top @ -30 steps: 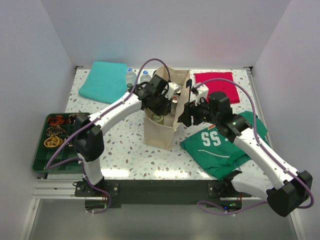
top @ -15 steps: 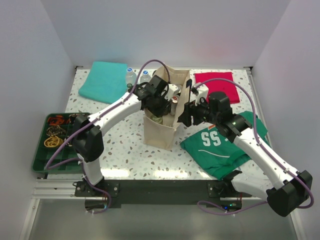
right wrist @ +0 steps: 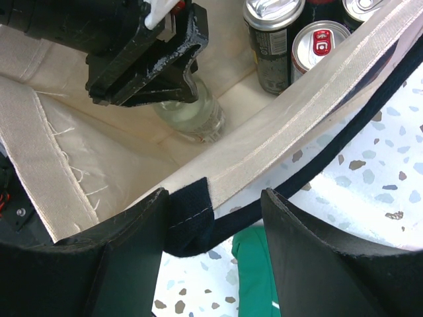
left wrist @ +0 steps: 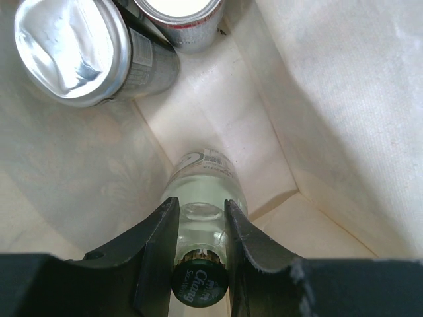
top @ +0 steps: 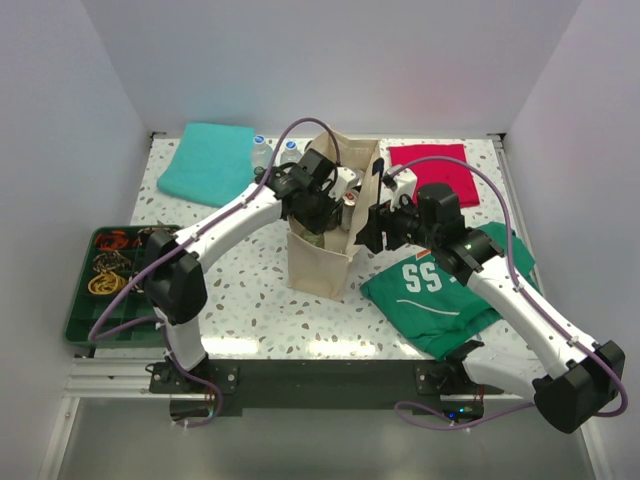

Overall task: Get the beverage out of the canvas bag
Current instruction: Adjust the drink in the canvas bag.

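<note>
Although the left hand (left wrist: 198, 206) grips the bottle (left wrist: 201, 175) neck inside the canvas bag (top: 318, 265), extraction remains; the right hand (right wrist: 213, 198), fingers parted, straddles its rim.

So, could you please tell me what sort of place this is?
Probably a robot-lab test cell: plain white walls box in a speckled table, two arms are bolted to its near rail, and staged props surround the canvas bag, like folded cloths and a parts tray.

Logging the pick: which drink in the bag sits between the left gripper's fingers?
The clear glass bottle with the dark cap, its neck in the left gripper; the cans beside it are ungripped.
</note>
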Available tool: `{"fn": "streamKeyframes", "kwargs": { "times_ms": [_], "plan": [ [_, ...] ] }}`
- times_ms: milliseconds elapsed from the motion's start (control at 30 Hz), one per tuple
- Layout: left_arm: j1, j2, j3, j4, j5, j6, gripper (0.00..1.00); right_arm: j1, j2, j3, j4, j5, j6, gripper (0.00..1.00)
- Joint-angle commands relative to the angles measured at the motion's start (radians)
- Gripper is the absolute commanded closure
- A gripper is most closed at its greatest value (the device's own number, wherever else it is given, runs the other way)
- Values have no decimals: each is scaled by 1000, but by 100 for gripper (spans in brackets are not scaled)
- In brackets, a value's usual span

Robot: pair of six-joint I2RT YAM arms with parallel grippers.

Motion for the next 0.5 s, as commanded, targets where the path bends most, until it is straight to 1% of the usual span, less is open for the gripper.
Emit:
{"fn": "streamKeyframes", "kwargs": {
  "times_ms": [0,467],
  "plan": [
    [0,-111,95,39,-21,-10,100,4,-20,19,30,0,-1,38],
    [0,-116,161,27,-41,-12,100,3,-18,18,30,-6,-4,38]
  ]
}}
